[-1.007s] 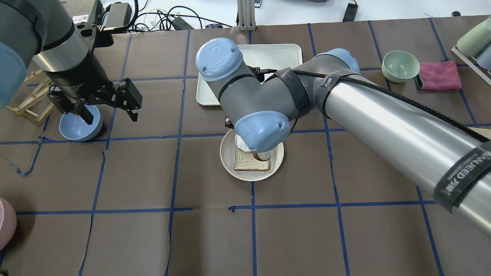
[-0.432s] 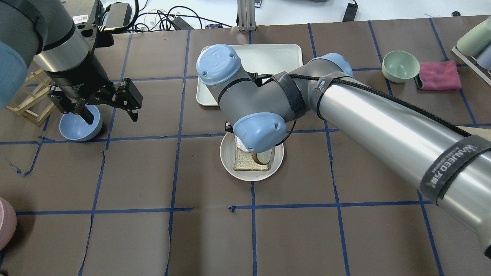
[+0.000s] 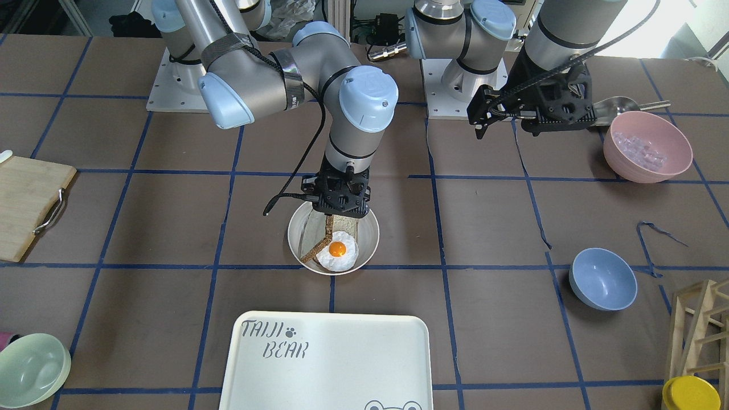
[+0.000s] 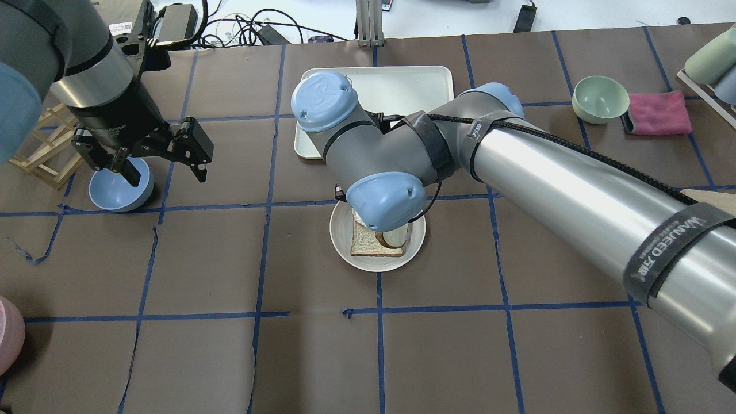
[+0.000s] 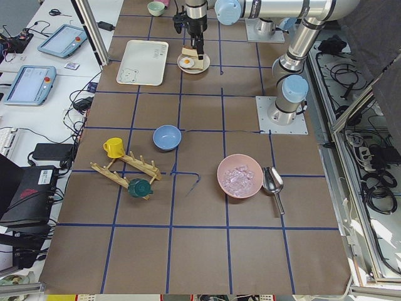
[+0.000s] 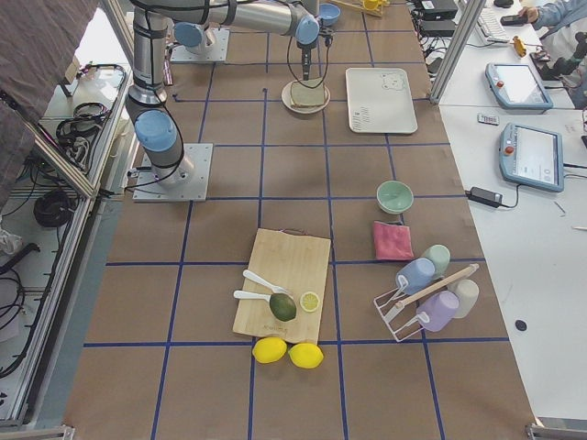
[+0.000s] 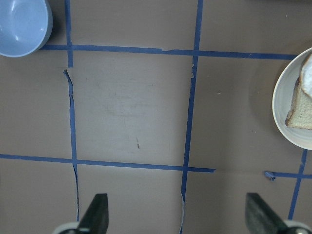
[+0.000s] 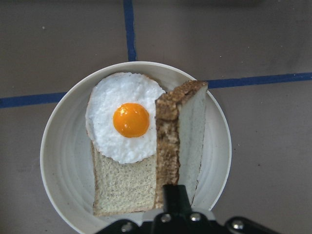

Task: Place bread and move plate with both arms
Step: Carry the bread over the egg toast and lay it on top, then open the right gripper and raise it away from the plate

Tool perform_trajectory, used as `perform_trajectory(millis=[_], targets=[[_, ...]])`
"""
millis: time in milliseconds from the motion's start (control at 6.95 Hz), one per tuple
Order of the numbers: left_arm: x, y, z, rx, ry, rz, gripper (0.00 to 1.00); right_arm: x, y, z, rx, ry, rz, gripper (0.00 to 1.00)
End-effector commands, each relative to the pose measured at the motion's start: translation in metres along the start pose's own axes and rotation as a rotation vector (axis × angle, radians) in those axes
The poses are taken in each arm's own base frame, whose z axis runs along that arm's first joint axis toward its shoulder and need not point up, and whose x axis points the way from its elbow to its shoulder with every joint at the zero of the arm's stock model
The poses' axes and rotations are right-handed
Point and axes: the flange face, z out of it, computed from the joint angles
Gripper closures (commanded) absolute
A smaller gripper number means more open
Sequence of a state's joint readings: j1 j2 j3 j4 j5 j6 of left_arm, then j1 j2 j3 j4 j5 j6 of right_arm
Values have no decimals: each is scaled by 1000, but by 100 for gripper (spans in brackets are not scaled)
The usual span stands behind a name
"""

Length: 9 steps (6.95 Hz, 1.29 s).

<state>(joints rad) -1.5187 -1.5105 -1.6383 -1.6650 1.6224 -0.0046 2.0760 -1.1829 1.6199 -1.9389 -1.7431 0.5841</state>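
Note:
The round cream plate [image 4: 347, 254] sits mid-table and holds a pale slice topped with a fried egg [image 8: 130, 120]. My right gripper [image 3: 340, 206] is right above the plate, shut on the bread [image 8: 167, 141]. The bread stands on edge beside the egg, dark crust up and crumb face to the side [image 3: 329, 225]. I cannot tell if its lower edge touches the plate [image 8: 57, 161]. My left gripper [image 4: 164, 170] hangs open and empty well left of the plate, over bare table [image 7: 178, 218]. The plate's edge [image 7: 282, 109] shows at the right of the left wrist view.
The white TAIJI BEAR tray [image 3: 324, 364] lies just beyond the plate. A blue bowl [image 4: 118, 191] sits beyond the left gripper and to its left, beside a wooden rack [image 4: 41, 150]. A green bowl [image 4: 600, 99] and a pink cloth [image 4: 659, 113] are at the far right. A pink bowl [image 3: 647, 147] sits near the left arm.
The right arm's wrist has shifted slightly left and down over the plate with the bread. The left arm has not moved.

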Motion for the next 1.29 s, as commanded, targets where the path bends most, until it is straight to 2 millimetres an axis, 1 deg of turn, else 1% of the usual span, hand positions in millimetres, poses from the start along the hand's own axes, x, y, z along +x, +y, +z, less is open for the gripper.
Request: perform_trajectory(millis=[0,144,288,432,576,719,863,1007,1151], targets=[[1,-1,1,0,-2,1,0,-10,-2,-6,34,-85,7,65],[0,0,0,0,-2,1,0,-12,-10,-12,95,-127,26,20],[1,-1,0,3,-1,1,0,-13,-11,-13,101,-130,25,0],[1,-1,1,0,-1,1,0,-12,-11,-12,99,-128,14,0],[1,-4,7,-18,-1,1,0,-2,-20,-17,111,-121,-18,0],[1,-1,13,-30,1,2,0,24,-41,-17,121,-110,-122,0],[2,-1,16,-32,2,2,0,71,-68,-27,115,-105,-117,0],[2,-2,18,-33,4,2,0,126,-88,-45,84,-88,-149,0],[1,-2,20,-37,2,-3,0,177,-101,-58,22,-95,-170,0]])
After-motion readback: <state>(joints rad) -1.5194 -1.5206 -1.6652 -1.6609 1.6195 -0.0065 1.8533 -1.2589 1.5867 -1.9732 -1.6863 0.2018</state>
